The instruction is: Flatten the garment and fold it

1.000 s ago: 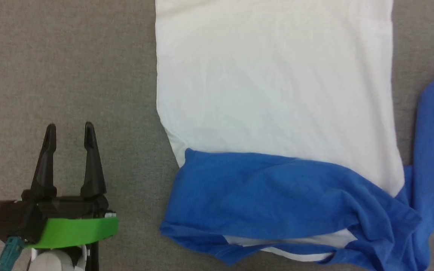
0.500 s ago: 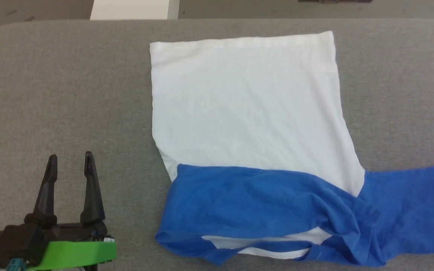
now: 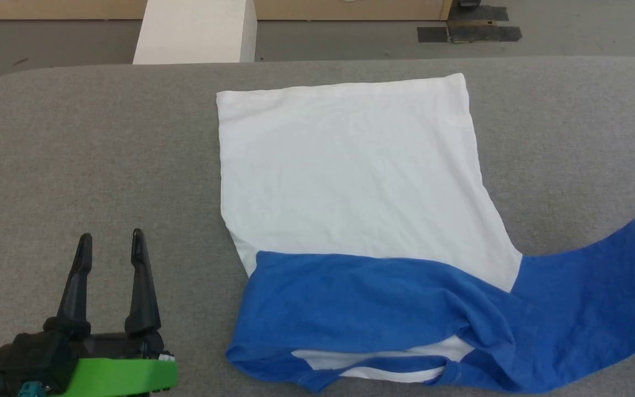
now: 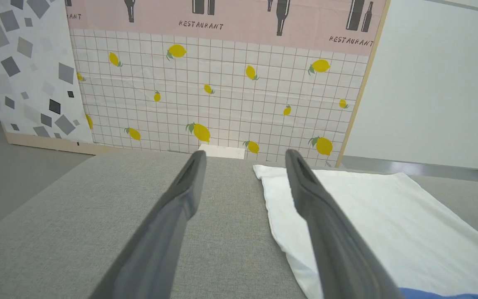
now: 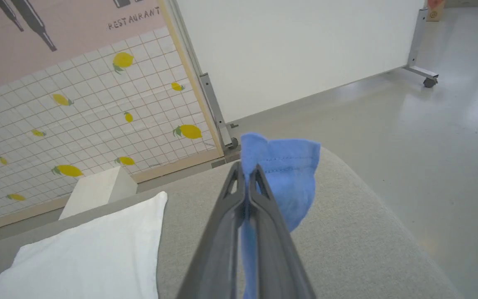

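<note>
Head view: shirt (image 3: 350, 182) partly spread on the grey table (image 3: 75, 138), one sleeve (image 3: 598, 286) trailing off to my right.

I have the right gripper (image 5: 248, 168) clenched on the blue sleeve's hem, holding it up and outward, I judge so that side can be pulled straight. The shirt lies mid-table, white body flat, blue cloth bunched across its near end. The left gripper (image 3: 111, 236) sits spread and empty beside the shirt, not touching it.

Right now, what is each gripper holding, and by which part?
The right gripper is shut on the T-shirt, pinching the hemmed end of its blue sleeve. The left gripper is open, holding nothing.
</note>
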You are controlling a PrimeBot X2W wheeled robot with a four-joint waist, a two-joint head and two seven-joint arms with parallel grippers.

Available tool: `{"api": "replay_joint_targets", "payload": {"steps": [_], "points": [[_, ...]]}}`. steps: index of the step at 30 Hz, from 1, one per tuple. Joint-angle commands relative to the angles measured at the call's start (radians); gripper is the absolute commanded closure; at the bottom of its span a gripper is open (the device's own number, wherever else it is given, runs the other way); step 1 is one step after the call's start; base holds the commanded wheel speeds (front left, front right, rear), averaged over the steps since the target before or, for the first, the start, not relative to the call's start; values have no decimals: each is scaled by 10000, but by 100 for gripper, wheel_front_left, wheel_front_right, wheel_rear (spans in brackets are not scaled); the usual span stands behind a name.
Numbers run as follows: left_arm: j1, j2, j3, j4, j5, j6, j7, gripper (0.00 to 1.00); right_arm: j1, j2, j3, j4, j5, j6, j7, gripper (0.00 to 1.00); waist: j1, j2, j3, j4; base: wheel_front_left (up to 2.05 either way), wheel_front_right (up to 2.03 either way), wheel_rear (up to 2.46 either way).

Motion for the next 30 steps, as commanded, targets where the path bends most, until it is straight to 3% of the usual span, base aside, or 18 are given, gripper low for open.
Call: {"api": "replay_joint_targets", "payload": {"steps": [1,8,14,22,30], "points": [[166,-59,-30,-49,-11,36,16,0,0,136,411,-269,169,-13,145,100,1,-1,-42,89,0,0,0],[265,-90,-243,22,-38,105,67,0,157,653,3061,-1641,561,-13,1103,100,1,-1,-313,507,0,0,0],[310,-102,-374,79,-83,133,120,0,363,1129,5347,-1856,398,-13,1353,100,1,-1,-476,852,0,0,0],[230,-85,-462,122,-157,148,142,0,500,1366,8031,-344,447,-13,700,100,1,-1,-361,1244,0,0,0],[-11,-118,-668,359,-291,144,58,0,330,1393,10114,2137,31,-13,-1046,100,1,-1,-43,1745,0,0,0]]}}
